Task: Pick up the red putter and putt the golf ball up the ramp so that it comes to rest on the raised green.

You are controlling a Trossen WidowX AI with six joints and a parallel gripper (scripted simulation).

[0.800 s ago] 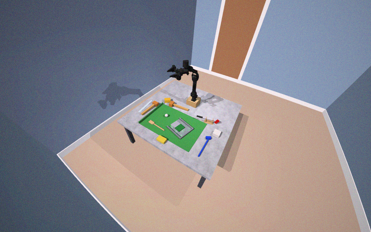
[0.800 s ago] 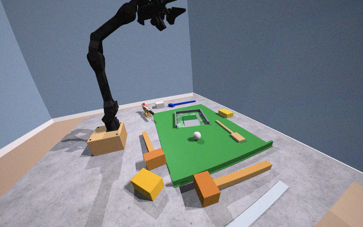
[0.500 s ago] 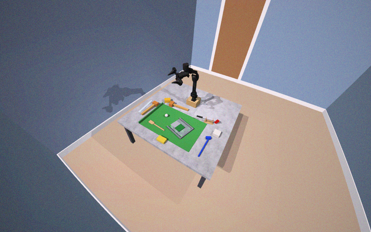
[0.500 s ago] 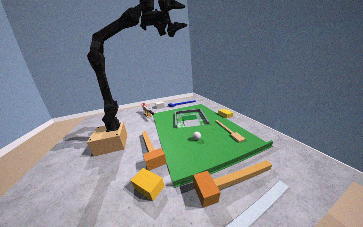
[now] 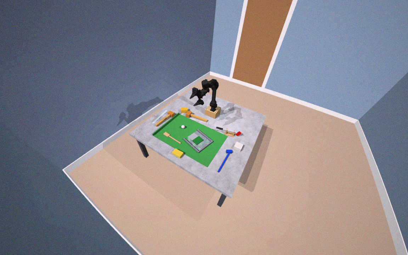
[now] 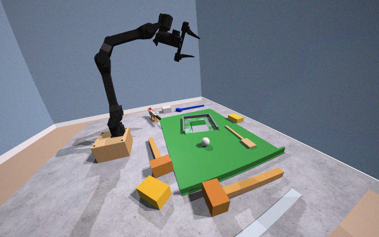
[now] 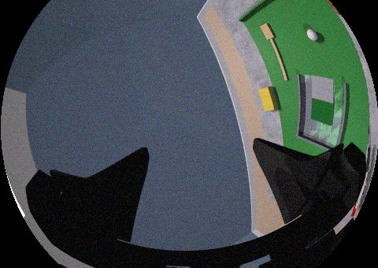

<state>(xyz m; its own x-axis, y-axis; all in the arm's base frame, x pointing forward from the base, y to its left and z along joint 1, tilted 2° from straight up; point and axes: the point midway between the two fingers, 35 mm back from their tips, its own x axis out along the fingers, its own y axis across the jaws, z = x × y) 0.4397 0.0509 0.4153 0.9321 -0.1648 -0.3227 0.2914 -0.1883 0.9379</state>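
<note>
The red putter [image 5: 238, 133] [image 6: 150, 109] rests on a small wooden stand [image 5: 230, 134] beside the mat, with its red head at one end and a black grip [image 5: 219, 128] [image 6: 157, 117] at the other. The wrist view shows only a sliver of red at its right edge. The white golf ball [image 5: 182, 126] [image 6: 205, 141] [image 7: 312, 35] lies on the green mat. The grey ramp [image 6: 199, 128] [image 7: 322, 87] leads to the raised green [image 5: 197, 140] [image 7: 322, 111], which has grey walls around it. My gripper [image 5: 193, 101] [image 6: 196, 47] [image 7: 202, 149] is open and empty, high above the table.
A wooden paddle [image 5: 173, 138] [image 6: 248, 143] [image 7: 266, 31] lies on the mat. Two orange-headed mallets [image 6: 161, 166] [image 6: 215, 197], yellow blocks [image 5: 177, 153] [image 6: 154, 191], a white block [image 5: 238, 146], a blue mallet [image 5: 224, 162] and a pale strip [image 6: 270, 213] lie around it.
</note>
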